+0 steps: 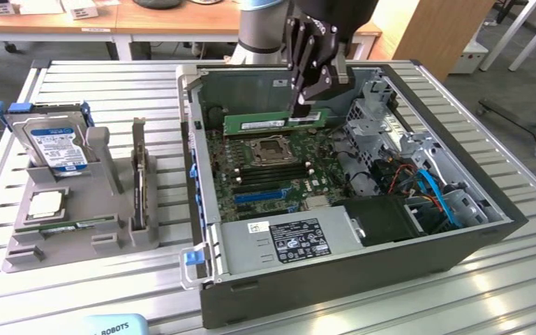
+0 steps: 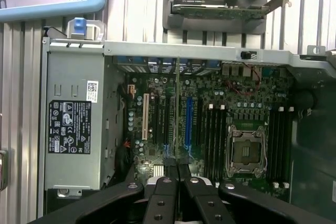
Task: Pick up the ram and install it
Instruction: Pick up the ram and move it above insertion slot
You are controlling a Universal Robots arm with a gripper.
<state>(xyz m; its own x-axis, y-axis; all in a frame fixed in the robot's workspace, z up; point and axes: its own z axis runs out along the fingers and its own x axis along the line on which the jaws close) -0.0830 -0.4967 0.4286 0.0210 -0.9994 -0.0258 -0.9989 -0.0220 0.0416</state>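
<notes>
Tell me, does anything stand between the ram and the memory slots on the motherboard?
Nothing visible does. The gripper holds the ram over the motherboard, and the black slots beside the processor socket look empty.

Green ram [image 1: 254, 124], black gripper [image 1: 303, 116]. Green board [image 1: 273, 178], blue slot [image 1: 254, 196] at its 6 o'clock. Grey power box [image 1: 248, 257], black sticker [image 1: 298, 241].
</notes>
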